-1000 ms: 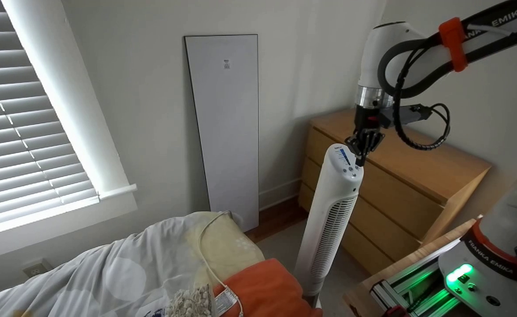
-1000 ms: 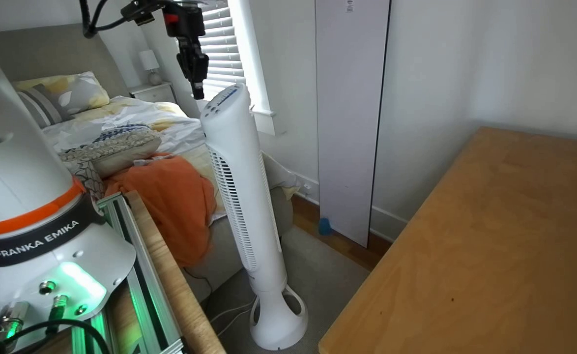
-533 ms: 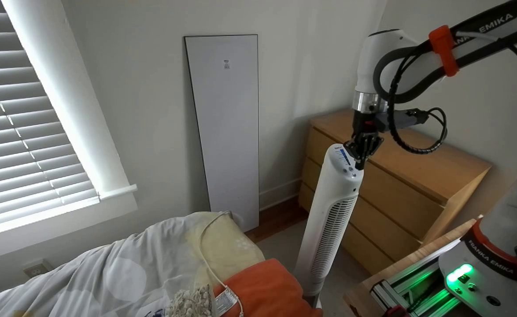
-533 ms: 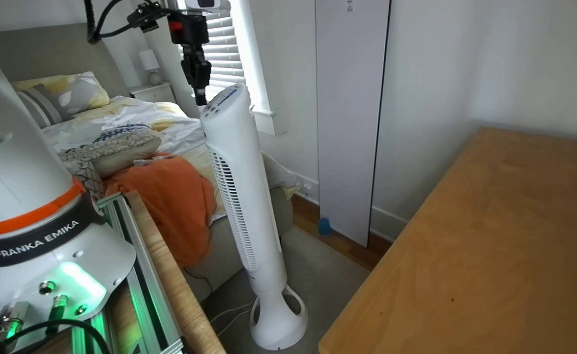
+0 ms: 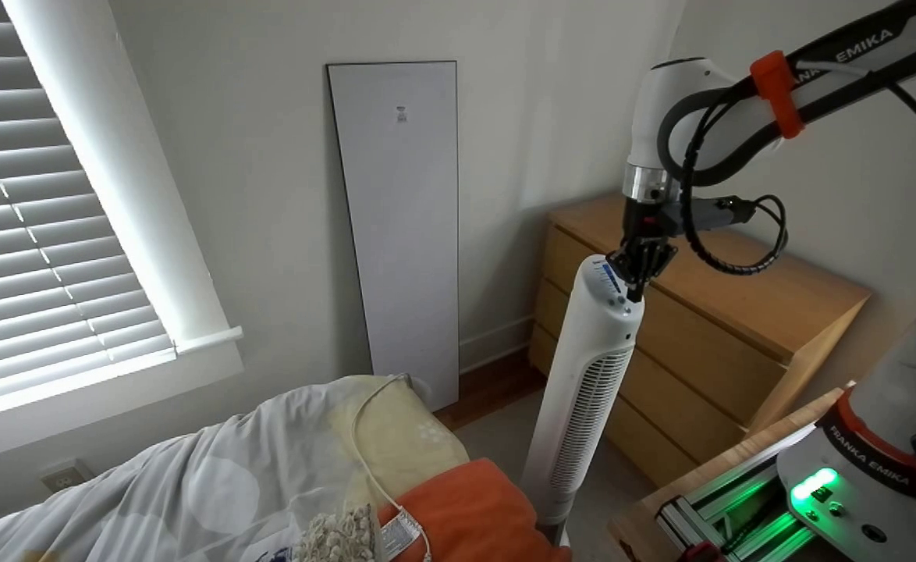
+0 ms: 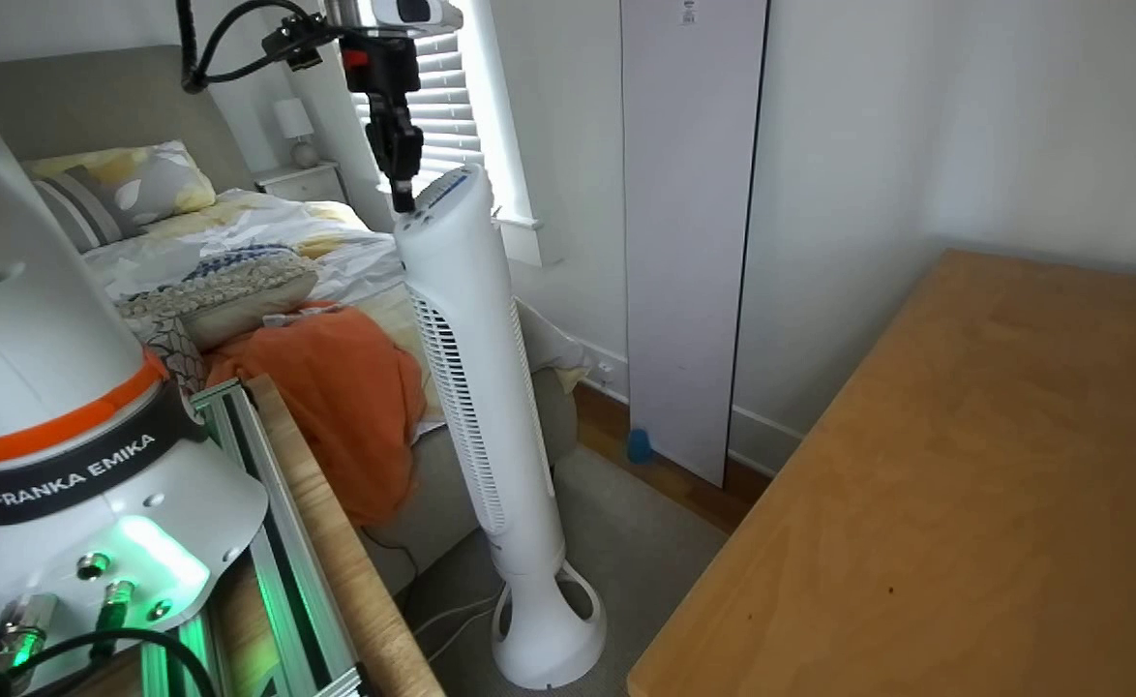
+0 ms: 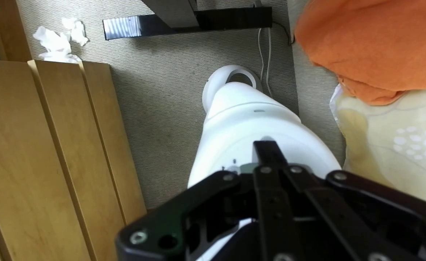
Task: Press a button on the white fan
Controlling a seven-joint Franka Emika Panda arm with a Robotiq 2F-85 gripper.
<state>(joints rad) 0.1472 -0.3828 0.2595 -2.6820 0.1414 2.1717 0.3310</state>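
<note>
Just past the table (image 6: 338, 542) edge, a clenched, empty gripper (image 6: 403, 206) hangs by buttons (image 5: 611, 301) on a white fan (image 6: 498, 407). It seems light, tippy; I'd steady the column (image 5: 569, 375).

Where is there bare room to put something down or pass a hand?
Bare wood shows on the dresser, wall behind it; for a hand, bare carpet between dresser and white fan. Crowded: the fan's buttons, near the shut gripper, and the bed, with orange blanket and pillows.
</note>
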